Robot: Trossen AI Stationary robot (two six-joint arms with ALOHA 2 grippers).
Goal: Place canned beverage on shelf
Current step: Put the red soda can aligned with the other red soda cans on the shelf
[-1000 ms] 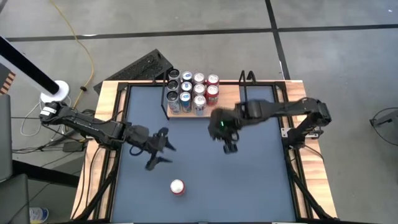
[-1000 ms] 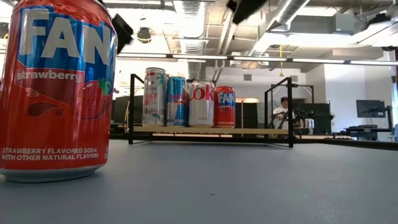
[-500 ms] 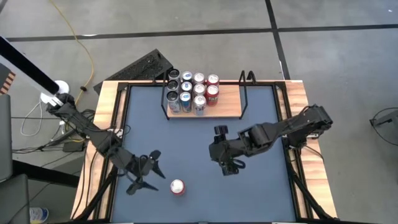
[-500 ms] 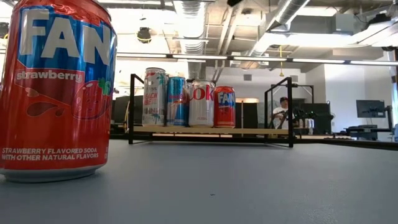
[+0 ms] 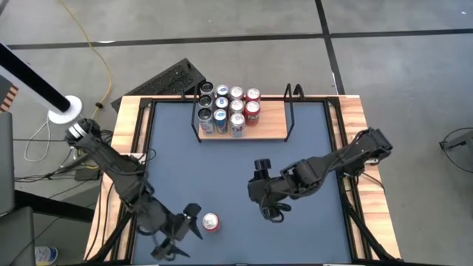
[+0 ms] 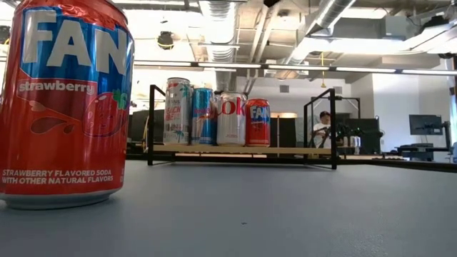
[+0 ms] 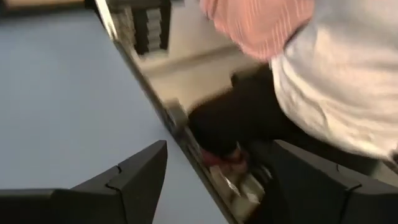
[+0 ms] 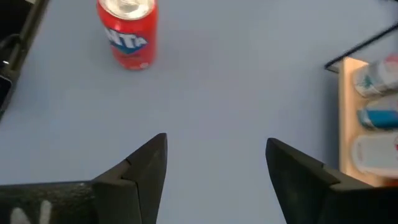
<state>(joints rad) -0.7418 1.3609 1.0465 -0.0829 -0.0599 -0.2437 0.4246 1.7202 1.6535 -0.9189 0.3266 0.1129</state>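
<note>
Judging by the worktop, you've one red strawberry soda can left near its front edge; eleven cans sit on the light-wood black-rod shelf; left gripper and right gripper both spread, empty

"FAN", "strawberry", "STRAWBERRY FLAVORED SODA WITH OTHER NATURAL FLAVORS" on the near red can.

An open-plan lab office: exposed ceiling ducts, desk monitors, polished concrete floor.
</note>
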